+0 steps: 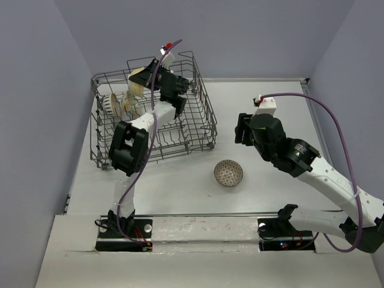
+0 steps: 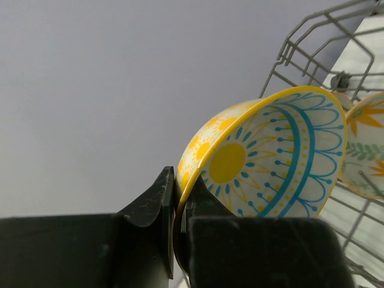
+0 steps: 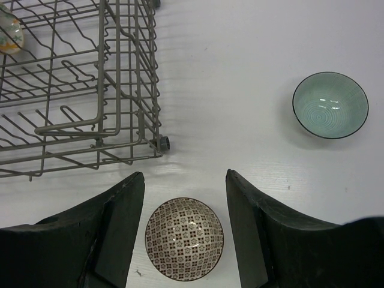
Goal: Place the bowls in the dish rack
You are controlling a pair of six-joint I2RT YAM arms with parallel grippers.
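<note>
Above dish rack [image 1: 203,120], flowered bowl [image 2: 270,156] on edge, rim pinched in left claw [image 2: 178,201], mouth perhaps rightward.

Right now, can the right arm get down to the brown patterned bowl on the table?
Probably yes. The right gripper hangs open above the brown patterned bowl with nothing between them, and the dish rack stands off to one side.

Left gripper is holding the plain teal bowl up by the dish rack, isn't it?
Not quite. The left gripper is holding the yellow flower bowl by the dish rack, as the left wrist view shows. The teal bowl sits on the table.
</note>
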